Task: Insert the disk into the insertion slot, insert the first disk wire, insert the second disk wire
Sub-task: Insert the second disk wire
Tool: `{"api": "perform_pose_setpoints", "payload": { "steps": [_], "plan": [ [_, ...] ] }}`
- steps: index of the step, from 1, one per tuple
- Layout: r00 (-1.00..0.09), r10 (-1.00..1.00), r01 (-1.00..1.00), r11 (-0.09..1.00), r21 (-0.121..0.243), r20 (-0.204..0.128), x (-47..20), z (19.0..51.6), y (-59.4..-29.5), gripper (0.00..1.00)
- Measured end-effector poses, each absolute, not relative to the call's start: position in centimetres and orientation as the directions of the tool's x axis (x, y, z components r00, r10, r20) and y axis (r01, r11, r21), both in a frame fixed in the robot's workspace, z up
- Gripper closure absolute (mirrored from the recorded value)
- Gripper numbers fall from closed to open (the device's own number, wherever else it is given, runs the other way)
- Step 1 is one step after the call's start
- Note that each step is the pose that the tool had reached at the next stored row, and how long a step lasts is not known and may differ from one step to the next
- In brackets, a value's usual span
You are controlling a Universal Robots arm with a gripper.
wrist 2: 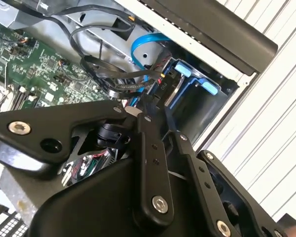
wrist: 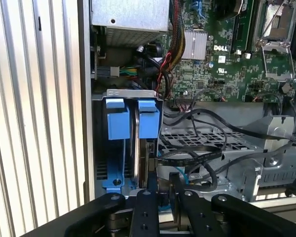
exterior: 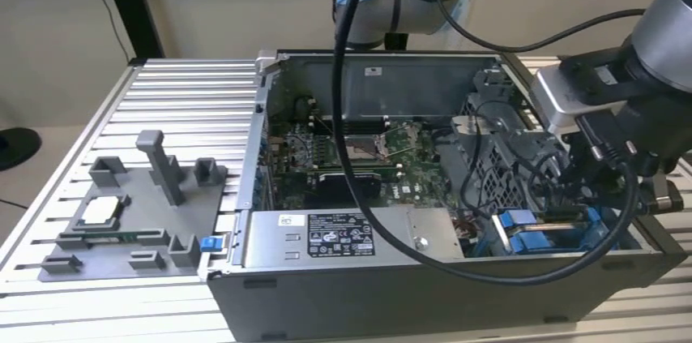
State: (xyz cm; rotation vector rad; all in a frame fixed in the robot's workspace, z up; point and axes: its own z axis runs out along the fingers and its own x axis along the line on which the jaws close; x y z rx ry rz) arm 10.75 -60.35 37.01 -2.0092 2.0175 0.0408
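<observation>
The disk (wrist: 144, 160) stands on edge inside the insertion slot (wrist: 123, 94), held in its bright blue carrier (wrist: 149, 118); a second blue carrier (wrist: 115, 121) sits beside it. In the exterior view the slot (exterior: 530, 231) is at the near corner of the open computer case, on the exterior view's right. My gripper (wrist: 165, 190) hangs just over the disk's exposed end, its black fingers (wrist 2: 150, 148) drawn close together on the end of a black flat disk wire (wrist: 192, 154). Seen from outside, the gripper (exterior: 568, 209) is low inside the case, over the blue bay.
A grey labelled power-supply box (exterior: 346, 239) lies along the case's front wall beside the slot. The green motherboard (exterior: 346, 156) fills the case floor. Loose black wires (wrist 2: 113, 74) and a blue cable (wrist 2: 148, 42) crowd the bay. A grey fixture tray (exterior: 130, 221) sits outside the case.
</observation>
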Motion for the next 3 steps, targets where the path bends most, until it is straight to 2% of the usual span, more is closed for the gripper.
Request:
{"api": "perform_pose_setpoints", "payload": {
  "steps": [3],
  "plan": [
    [0.017, -0.974, -0.982, 0.025, -0.185, -0.225, 10.75, 37.02, -60.35, 0.0]
  ]
}}
